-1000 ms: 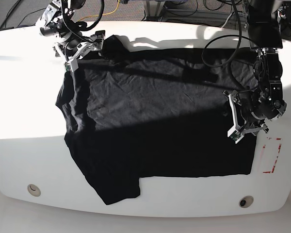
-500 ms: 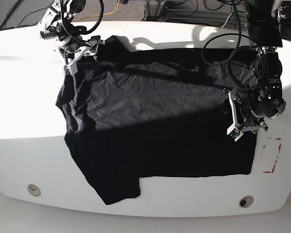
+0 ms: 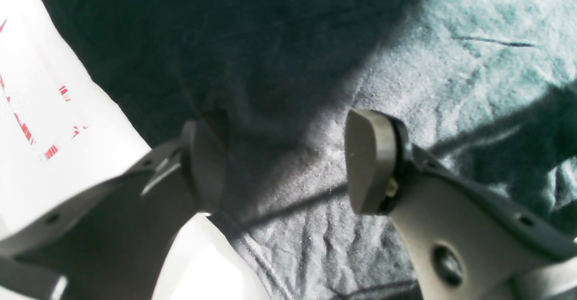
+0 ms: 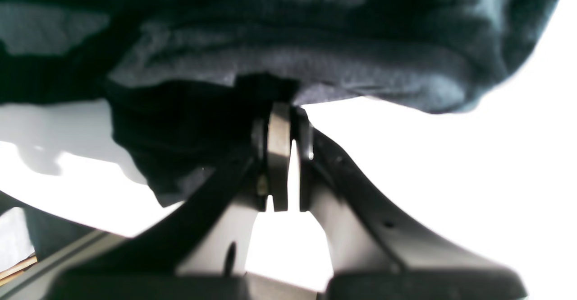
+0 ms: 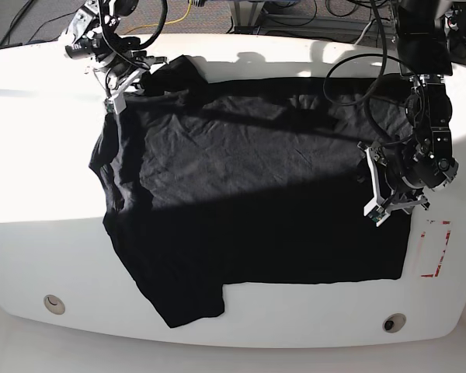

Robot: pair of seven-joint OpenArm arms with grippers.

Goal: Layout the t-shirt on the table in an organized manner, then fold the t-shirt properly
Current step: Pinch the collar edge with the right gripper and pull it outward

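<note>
The t-shirt [image 5: 248,186] is spread across the table [image 5: 46,225], its long axis running side to side, a red dashed mark [image 5: 435,249] just beside its hem. A far corner fold is pinched by the right gripper [image 4: 284,155]; the left gripper [image 3: 284,160] is held spread above the hem

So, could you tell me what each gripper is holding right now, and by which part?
The right gripper is shut on the t-shirt, pinching a bunched fold at its far corner. The left gripper is open above the shirt's edge, holding nothing.
</note>
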